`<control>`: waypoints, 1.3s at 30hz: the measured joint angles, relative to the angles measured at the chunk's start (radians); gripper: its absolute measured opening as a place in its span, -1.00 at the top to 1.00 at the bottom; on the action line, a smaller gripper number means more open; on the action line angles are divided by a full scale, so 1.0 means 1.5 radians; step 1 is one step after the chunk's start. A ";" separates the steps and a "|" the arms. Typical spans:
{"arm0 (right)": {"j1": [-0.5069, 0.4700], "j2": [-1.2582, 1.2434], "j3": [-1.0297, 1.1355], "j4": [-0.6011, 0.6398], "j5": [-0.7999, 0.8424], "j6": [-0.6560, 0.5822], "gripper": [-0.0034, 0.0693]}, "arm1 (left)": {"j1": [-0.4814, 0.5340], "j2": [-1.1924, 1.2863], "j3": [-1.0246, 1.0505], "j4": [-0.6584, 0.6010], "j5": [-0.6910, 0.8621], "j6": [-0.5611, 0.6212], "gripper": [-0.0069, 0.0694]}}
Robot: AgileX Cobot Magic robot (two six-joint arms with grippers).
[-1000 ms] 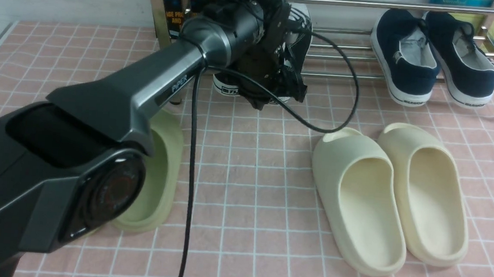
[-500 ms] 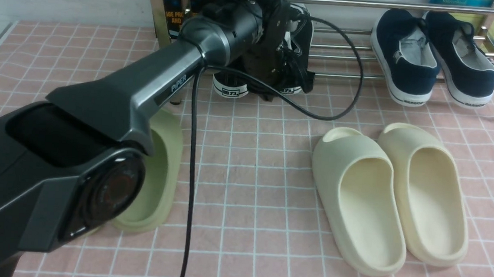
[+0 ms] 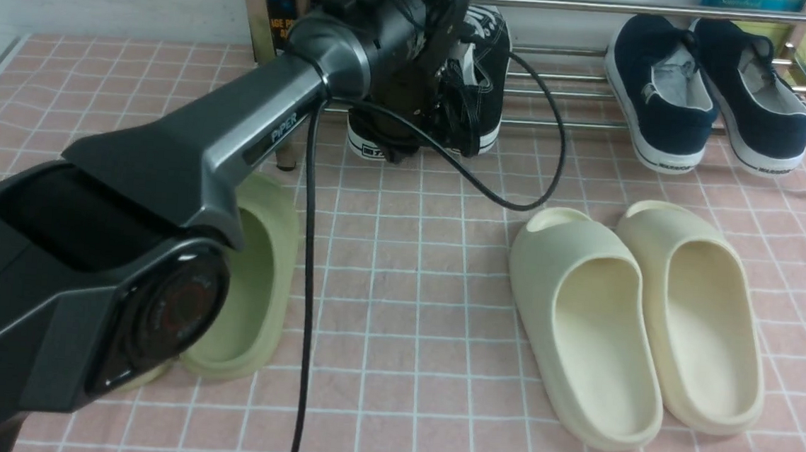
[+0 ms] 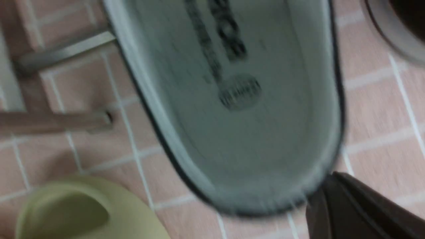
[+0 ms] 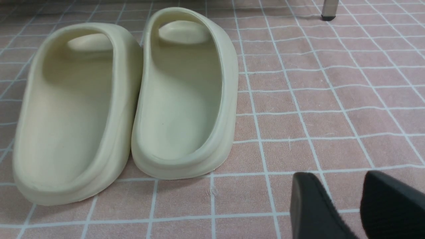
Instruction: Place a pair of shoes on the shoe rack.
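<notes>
Two black sneakers stand side by side at the left end of the steel shoe rack [image 3: 594, 126]. One sneaker [image 3: 487, 83] rests on the bars, and only the white heel of the other [image 3: 366, 145] shows below my left arm. In the blurred left wrist view I look into the second sneaker's grey insole [image 4: 239, 116]. My left gripper [image 4: 335, 177] shows as one dark mass just outside that heel's rim, jaws together, nothing between them. My right gripper [image 5: 342, 181] is open and empty over the pink checked cloth, beside the cream slides.
Two navy shoes [image 3: 660, 95] sit on the rack's right part. A green slide [image 3: 265, 266] lies on the cloth under my left arm. Two cream slides [image 3: 595, 324] lie at right. A rack leg [image 5: 327, 10] stands beyond them. A cable loops from the left wrist.
My left wrist has risen and shifted left. The right-hand sneaker shows more. The other heel has hardly moved.
</notes>
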 joint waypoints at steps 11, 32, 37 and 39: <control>0.000 0.000 0.000 0.000 0.000 0.000 0.25 | -0.004 0.008 0.000 0.036 -0.069 -0.057 0.78; 0.000 0.000 0.000 0.000 0.000 0.000 0.25 | -0.004 -0.446 0.073 -0.037 0.087 0.102 0.76; 0.000 0.000 0.000 0.000 0.000 0.000 0.25 | -0.004 -0.677 0.318 -0.025 0.044 0.098 0.76; 0.000 0.000 0.000 0.000 0.000 0.000 0.25 | -0.004 -0.800 0.486 -0.003 -0.043 0.058 0.75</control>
